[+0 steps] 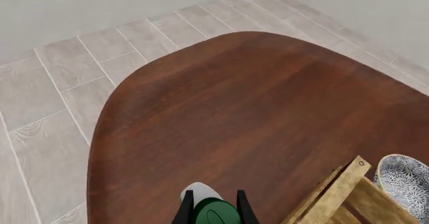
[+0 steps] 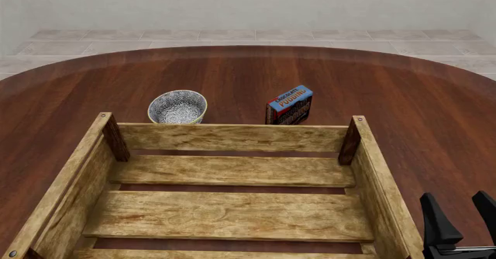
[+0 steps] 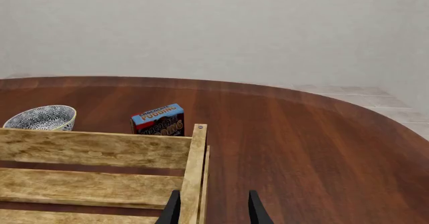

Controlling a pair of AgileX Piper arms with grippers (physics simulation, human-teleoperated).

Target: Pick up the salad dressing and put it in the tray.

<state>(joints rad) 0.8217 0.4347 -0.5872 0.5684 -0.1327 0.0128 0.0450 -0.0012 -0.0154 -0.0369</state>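
Right at the lower edge of the left wrist view, the left claw (image 1: 213, 210) is closing its two dark fingers around the dark green cap of the salad dressing (image 1: 214, 211), with a bit of the bottle's whitish body showing just behind the cap. Beyond it the dark wooden counter (image 1: 241, 113) is curving away to a pale tiled floor, and a corner of the tray (image 1: 342, 194) is showing beside a blue-white patterned bowl (image 1: 405, 179). Neither the bottle nor the left claw is appearing in the front view, so where the bottle is sitting relative to the tray's walls cannot be told beyond its being near that corner. From the front, the tray (image 2: 232, 137) is filling the near part of the counter (image 2: 403, 90), its slatted floor bare. Just past its far wall the bowl (image 2: 178, 107) is standing towards the left, and a blue-and-red pudding box (image 2: 290, 104) is standing upright towards the right, the two apart from each other. At the lower right, the right claw (image 2: 461, 212) is hanging outside the tray's right wall with its fingers spread apart and nothing between them; its wrist view shows those fingers (image 3: 173, 209) straddling bare counter beside the tray's corner post (image 3: 194, 169).
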